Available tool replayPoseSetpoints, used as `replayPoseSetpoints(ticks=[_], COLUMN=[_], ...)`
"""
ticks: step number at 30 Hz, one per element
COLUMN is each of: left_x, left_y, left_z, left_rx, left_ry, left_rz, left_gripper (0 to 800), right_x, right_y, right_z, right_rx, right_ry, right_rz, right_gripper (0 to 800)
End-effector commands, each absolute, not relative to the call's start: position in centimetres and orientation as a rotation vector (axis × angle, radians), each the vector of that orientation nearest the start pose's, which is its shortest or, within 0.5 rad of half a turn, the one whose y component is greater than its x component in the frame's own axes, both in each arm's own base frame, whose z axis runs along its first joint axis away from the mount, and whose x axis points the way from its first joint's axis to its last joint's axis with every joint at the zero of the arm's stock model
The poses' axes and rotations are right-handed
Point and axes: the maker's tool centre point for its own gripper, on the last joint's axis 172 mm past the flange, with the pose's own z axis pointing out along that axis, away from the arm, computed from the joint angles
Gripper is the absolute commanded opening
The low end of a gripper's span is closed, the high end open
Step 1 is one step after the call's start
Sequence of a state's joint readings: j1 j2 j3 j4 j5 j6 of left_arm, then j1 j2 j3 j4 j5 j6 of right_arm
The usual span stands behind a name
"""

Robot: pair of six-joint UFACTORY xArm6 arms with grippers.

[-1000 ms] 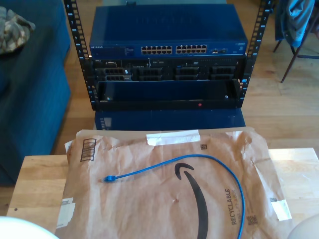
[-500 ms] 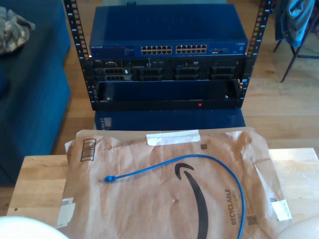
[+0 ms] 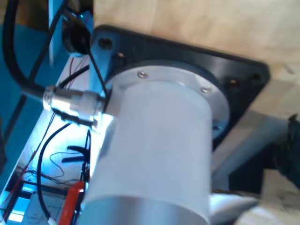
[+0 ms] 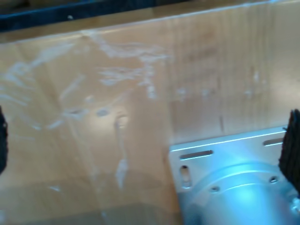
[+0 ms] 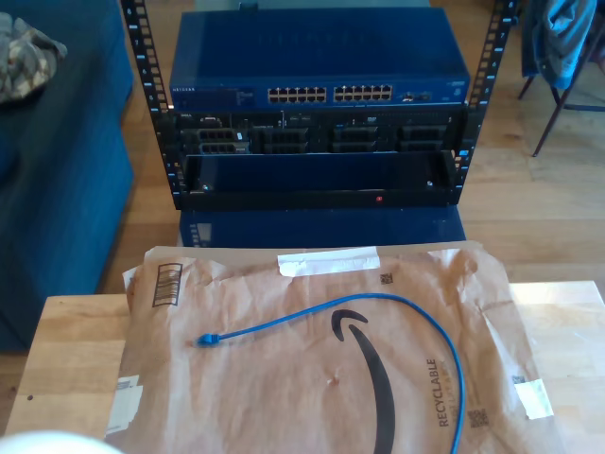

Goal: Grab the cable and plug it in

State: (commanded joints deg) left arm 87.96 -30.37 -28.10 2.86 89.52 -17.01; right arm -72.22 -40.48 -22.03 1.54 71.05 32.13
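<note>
The cable (image 5: pixel 378 299) is a thin bright-blue cord lying in an arc on a brown paper sheet (image 5: pixel 284 397) in the exterior view. Its small blue plug (image 5: pixel 203 340) points to the exterior view's left, and its other end runs off the lower edge. No gripper touches it. In the second wrist view, my second gripper (image 4: pixel 147 145) hangs over bare wood, its dark fingertips (image 4: pixel 293 150) wide apart with nothing between them. The first wrist view looks at a white arm base (image 3: pixel 159 140) on a black plate (image 3: pixel 234 70); a dark bit that may be a finger (image 3: pixel 293 140) shows there.
Beyond the wooden table (image 5: pixel 66 350) stands a rack with a blue network switch (image 5: pixel 321 66) and its row of ports (image 5: pixel 331 94). A white rounded arm part (image 5: pixel 47 445) shows at the exterior view's lower left. A silver mounting plate (image 4: pixel 225 154) lies on the wood.
The white rounded arm part at the exterior view's lower right has dropped out of the picture, and the one at the lower left has sunk lower. The cable has not moved.
</note>
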Motion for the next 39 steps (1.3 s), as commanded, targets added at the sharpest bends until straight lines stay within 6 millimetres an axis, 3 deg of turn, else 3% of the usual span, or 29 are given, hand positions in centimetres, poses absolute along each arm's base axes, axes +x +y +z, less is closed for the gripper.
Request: replayPoseSetpoints(ticks=[5,9,15,17,21,27,35,39], left_x=[2.8,5.7,10.6,12.1,14.9,18.3,22.8,24.0], left_y=[17.5,17.9,16.8,16.8,16.6,13.4,10.7,9.9], left_z=[18.3,19.8,20.4,21.3,22.9,23.1,26.6,26.8], left_rx=[1.711,1.747,1.884,1.923,1.971,2.029,1.955,1.917], left_ry=[2.242,2.271,2.238,2.247,2.28,2.261,2.177,2.14], left_rz=[-0.648,-0.645,-0.658,-0.64,-0.588,-0.607,-0.6,-0.621], left_gripper=[800,800,800,800,800,800,800,800], right_x=[11.2,15.5,22.5,23.8,25.3,27.2,31.2,33.7], right_y=[-23.4,-23.6,-20.8,-19.7,-16.8,-12.1,-3.7,1.4], right_z=[18.3,20.3,22.2,22.1,23.2,26.4,28.9,29.7], right_rx=[-1.816,-1.823,-1.881,-1.881,-1.901,-1.914,-2.02,-2.072], right_ry=[2.481,2.5,2.501,2.513,2.518,2.536,2.445,2.394], right_rz=[0.23,0.246,0.228,0.235,0.261,0.241,0.14,0.127], right_gripper=[796,796,794,794,794,796,796,796])
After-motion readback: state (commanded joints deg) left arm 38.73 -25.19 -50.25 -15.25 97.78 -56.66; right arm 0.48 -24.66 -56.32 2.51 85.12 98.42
